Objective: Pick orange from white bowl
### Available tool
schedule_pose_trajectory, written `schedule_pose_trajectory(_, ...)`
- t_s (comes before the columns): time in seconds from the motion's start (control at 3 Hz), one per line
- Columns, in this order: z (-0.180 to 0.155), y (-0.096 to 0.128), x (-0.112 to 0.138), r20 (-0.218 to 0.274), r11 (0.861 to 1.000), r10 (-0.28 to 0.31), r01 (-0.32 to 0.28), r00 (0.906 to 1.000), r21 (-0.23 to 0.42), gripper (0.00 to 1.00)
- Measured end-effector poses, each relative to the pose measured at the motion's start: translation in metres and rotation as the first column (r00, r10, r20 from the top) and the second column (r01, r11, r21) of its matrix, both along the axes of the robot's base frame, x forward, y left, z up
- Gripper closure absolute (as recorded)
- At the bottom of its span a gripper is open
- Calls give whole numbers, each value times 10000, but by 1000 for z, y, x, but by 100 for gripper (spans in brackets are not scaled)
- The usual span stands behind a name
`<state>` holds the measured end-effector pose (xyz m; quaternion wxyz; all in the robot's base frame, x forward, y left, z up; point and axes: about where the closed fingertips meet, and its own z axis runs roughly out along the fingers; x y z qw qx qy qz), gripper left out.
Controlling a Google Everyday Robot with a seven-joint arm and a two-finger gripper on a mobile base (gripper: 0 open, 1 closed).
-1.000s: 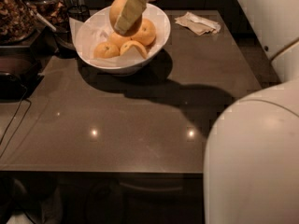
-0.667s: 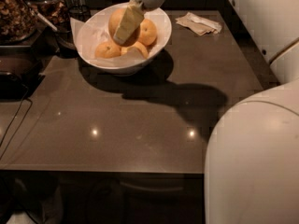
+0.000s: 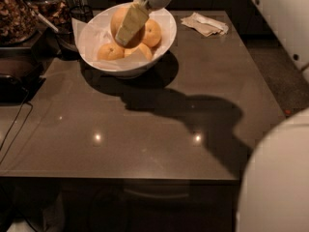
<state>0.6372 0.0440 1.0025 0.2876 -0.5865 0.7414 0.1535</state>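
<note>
- The tabletop [image 3: 145,129] is dark brown, glossy and square-cornered. It fills most of the view, and dim dark floor shows past its right edge.
- Two small glints of light [image 3: 98,137] lie on its near half, and a broad shadow runs from the bowl toward the lower right.
- At the left edge stand dark containers [image 3: 14,13] holding brownish contents, with one thin black cable [image 3: 13,129] trailing down beside them.
- One crumpled paper napkin [image 3: 205,24] lies at the far right corner, well apart from the bowl.
- One white bowl [image 3: 161,45], lined with white paper, sits at the far left of the tabletop.
- There are five oranges in all. The orange [image 3: 115,19] is the largest and sits highest, over the bowl's back half.
- The four other oranges [image 3: 152,33] lie lower, one on the right, two at the front and one hidden behind the held one.
- The single pincer [image 3: 126,29] reaches in from the top edge and is closed on the orange. One pale finger [image 3: 131,23] lies flat across the fruit's front, and the other is hidden behind it.
- The robot's white body [image 3: 275,178] bulges in at the lower right corner.
</note>
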Motion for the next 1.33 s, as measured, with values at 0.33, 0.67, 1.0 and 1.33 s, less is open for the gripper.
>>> schedule_pose_trajectory(0.33,20,0,-45,179,9969,-705,698,9974,350,100)
schedule_pose_trajectory(0.67,23,0,-83,47,9906,-1293,1289,9916,459,100)
schedule_pose_trajectory(1.0,20,-3,-109,-191,9837,-1682,1691,9856,615,100)
schedule_pose_trajectory(1.33,17,-4,-111,-221,9838,-1689,1699,9854,570,100)
